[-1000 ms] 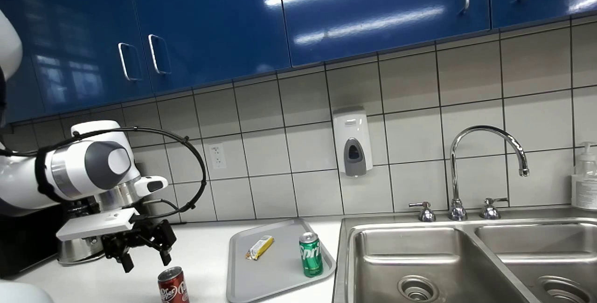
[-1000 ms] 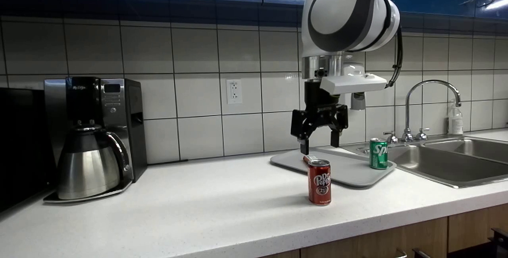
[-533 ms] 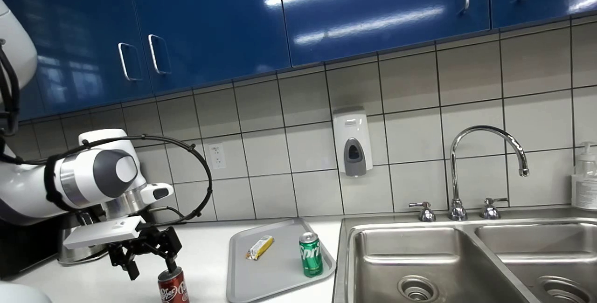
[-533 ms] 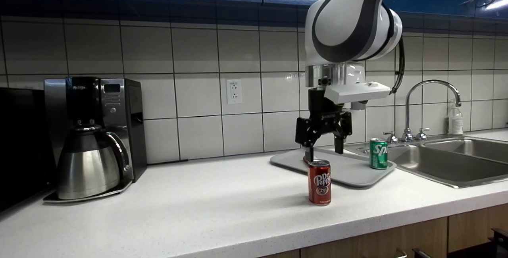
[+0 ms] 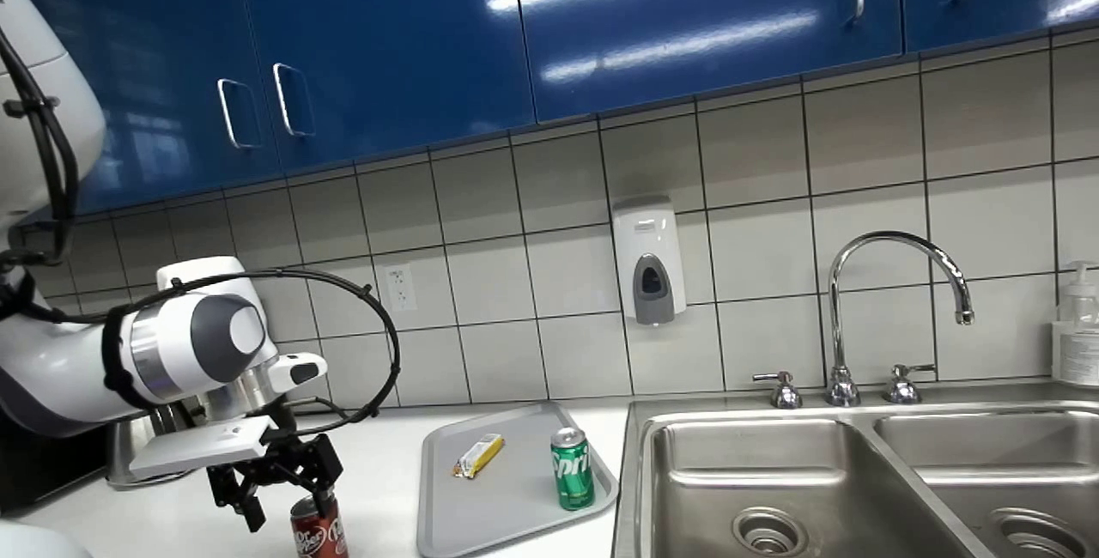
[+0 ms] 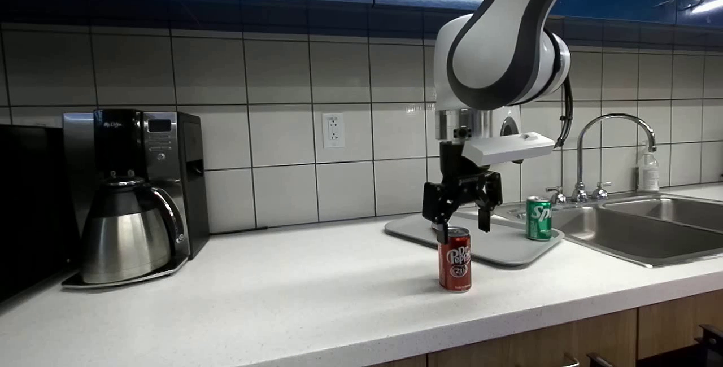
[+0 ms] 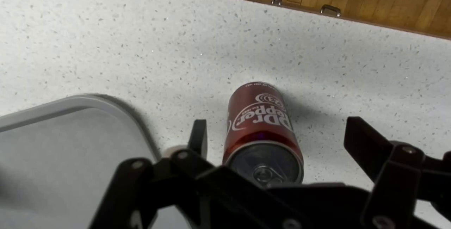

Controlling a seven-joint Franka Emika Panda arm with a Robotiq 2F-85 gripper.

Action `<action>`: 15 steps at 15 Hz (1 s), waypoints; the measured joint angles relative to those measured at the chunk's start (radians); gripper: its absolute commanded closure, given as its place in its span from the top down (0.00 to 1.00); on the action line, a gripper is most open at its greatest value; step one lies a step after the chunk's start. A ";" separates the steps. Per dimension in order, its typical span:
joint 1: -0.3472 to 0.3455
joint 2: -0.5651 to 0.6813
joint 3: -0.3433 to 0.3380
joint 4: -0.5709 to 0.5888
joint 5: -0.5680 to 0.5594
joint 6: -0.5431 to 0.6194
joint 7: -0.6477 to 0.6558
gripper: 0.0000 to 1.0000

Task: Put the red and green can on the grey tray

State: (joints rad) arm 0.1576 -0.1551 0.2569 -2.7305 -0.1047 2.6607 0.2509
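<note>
An exterior view shows the whole coffee maker (image 6: 135, 200), well apart from the tool (image 6: 463, 231); the yellow packet (image 5: 478, 457) lies in plain sight on the grey tray (image 5: 511, 498) in an exterior view. In both exterior views the green can (image 5: 573, 472) stands upright on that tray, away from the tool, while the wrist view gives just a corner of the tray. That view looks down between the fingers (image 7: 366, 148): they are spread wider than the red can (image 7: 260, 123), with space on either side of it in the picture, and grip nothing.

The red can stands upright on the desk (image 6: 271, 293), off the tray, right by the fingertips and nearer the finger on the tray side. In both exterior views a fingertip overlaps its top; whether they touch cannot be told.

The tray's rim curves just beside the tool, and the sink (image 5: 899, 463) lies beyond it. Past the red can runs the desk's front edge. On the side away from the tray, a broad stretch of desk reaches to the coffee maker; the tiled wall (image 6: 344, 192) stands behind the tool.
</note>
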 measured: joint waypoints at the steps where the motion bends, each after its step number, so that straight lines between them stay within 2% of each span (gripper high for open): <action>1: -0.001 0.009 -0.003 0.000 -0.009 0.007 0.005 1.00; 15: -0.006 0.150 -0.035 0.091 -0.063 0.032 0.023 1.00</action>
State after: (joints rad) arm 0.1518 -0.0053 0.2222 -2.6394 -0.1676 2.6928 0.2737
